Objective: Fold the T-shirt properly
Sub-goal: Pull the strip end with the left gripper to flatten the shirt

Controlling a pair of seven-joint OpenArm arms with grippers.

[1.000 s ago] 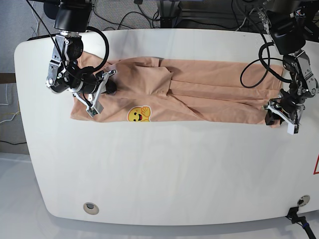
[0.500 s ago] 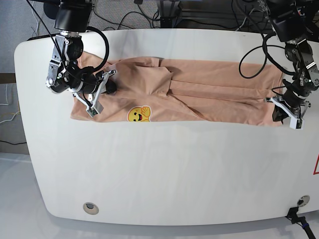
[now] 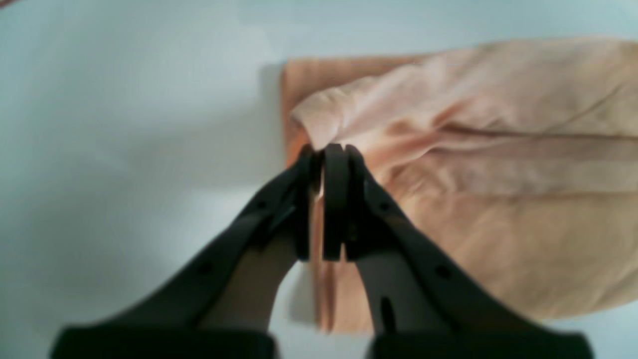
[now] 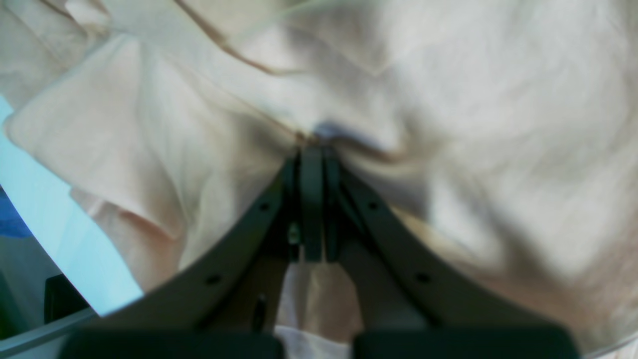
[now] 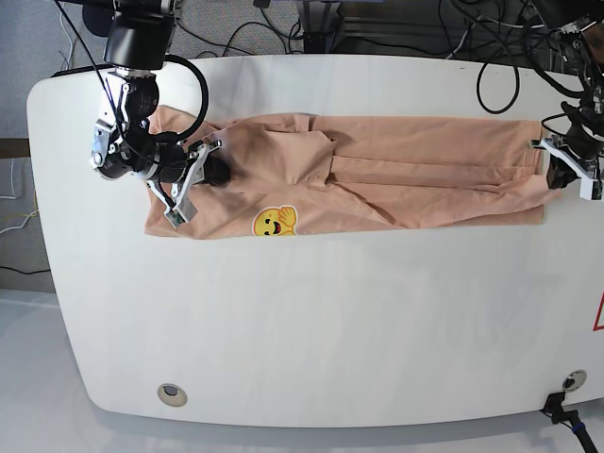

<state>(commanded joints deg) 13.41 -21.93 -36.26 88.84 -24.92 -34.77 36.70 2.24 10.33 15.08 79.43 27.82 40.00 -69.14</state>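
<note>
The peach T-shirt lies stretched lengthwise across the far half of the white table, folded into a long band, its yellow smiley print at the near edge left of centre. My left gripper is shut on the T-shirt's hem end at the far right; the left wrist view shows the fingers pinching a lifted fold of T-shirt. My right gripper is shut on the cloth near the sleeve end at the left, and the T-shirt bunches at its fingertips.
Cables and dark equipment lie beyond the table's far edge. A round hole sits near the table's front left, another fitting at the front right. A red mark shows at the right edge.
My left gripper has pulled the hem end right and toward the far side, drawing the shirt taut. The whole shirt, smiley included, has shifted slightly right; the right gripper followed a little.
</note>
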